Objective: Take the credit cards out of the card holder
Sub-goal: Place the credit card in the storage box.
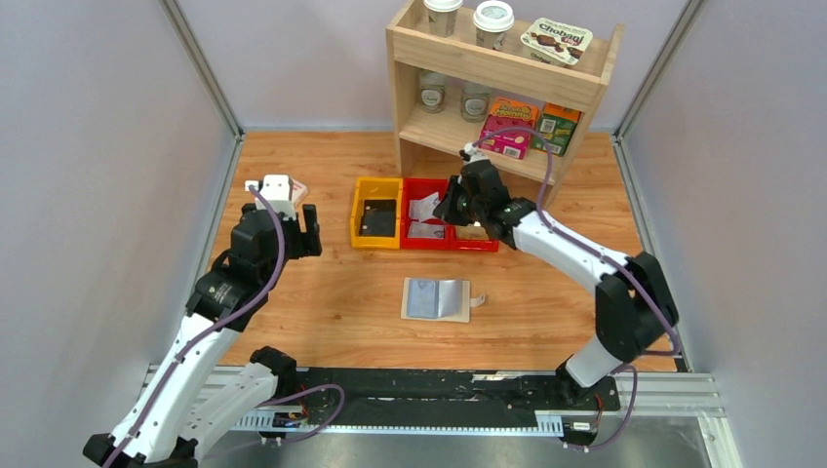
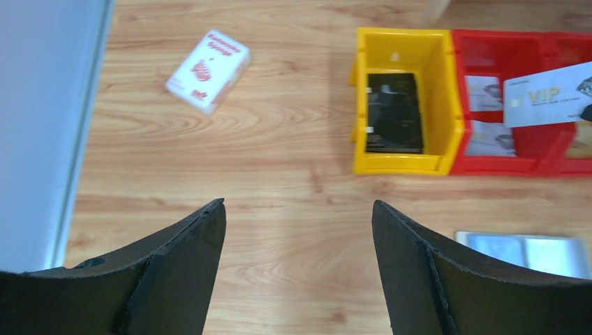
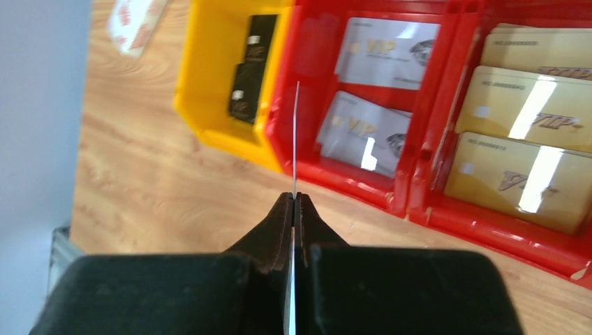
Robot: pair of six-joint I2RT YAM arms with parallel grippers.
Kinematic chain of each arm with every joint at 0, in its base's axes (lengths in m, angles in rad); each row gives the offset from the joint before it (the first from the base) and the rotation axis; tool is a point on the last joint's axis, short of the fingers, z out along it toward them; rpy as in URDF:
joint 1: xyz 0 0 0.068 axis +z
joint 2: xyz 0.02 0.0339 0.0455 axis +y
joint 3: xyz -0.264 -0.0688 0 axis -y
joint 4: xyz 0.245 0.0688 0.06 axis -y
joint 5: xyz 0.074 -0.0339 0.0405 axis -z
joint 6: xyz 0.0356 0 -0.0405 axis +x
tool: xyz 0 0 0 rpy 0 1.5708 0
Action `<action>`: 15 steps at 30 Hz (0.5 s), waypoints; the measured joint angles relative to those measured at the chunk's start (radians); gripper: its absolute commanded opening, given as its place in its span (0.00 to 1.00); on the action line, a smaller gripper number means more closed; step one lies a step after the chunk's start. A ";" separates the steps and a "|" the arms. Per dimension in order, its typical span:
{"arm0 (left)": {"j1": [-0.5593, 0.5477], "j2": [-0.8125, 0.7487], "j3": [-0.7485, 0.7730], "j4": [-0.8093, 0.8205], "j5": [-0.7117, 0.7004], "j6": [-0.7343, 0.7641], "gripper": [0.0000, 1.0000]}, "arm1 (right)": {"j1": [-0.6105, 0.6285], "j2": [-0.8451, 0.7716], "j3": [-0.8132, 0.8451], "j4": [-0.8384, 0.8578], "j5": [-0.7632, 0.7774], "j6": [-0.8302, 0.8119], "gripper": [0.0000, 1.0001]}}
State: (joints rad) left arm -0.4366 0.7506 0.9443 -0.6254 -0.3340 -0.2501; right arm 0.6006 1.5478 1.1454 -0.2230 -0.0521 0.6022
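Note:
The card holder (image 1: 436,298) lies open and flat on the table, its blue-grey lining up, and shows at the lower right edge (image 2: 523,250) of the left wrist view. My right gripper (image 3: 294,199) is shut on a silver credit card (image 3: 296,139), seen edge-on, and holds it over the red bin (image 3: 307,77). That same card (image 2: 551,94) reads "VIP" in the left wrist view. Two more silver credit cards (image 3: 363,129) lie in the bin. My left gripper (image 2: 299,209) hangs open and empty over bare table, left of the card holder.
A yellow bin (image 2: 405,157) holding black cards sits left of the red bin. A second red bin (image 3: 419,181) with gold cards (image 3: 530,98) is on the right. A white-and-red small box (image 2: 208,70) lies at the far left. A wooden shelf (image 1: 497,73) stands behind the bins.

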 measured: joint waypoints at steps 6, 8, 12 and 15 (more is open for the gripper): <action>0.006 -0.061 -0.039 0.002 -0.111 0.022 0.83 | -0.001 0.243 0.190 -0.072 0.055 0.039 0.00; 0.015 -0.066 -0.040 0.005 -0.117 0.023 0.79 | -0.001 0.310 0.243 -0.079 0.051 0.053 0.00; 0.032 -0.063 -0.040 0.009 -0.107 0.026 0.84 | 0.012 0.381 0.318 -0.096 0.030 0.072 0.11; 0.041 -0.061 -0.040 0.010 -0.082 0.030 0.88 | 0.021 0.412 0.373 -0.126 0.027 0.081 0.29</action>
State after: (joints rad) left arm -0.3958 0.6899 0.9039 -0.6159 -0.4156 -0.2199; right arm 0.6212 1.9598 1.5188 -0.3485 -0.0246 0.6830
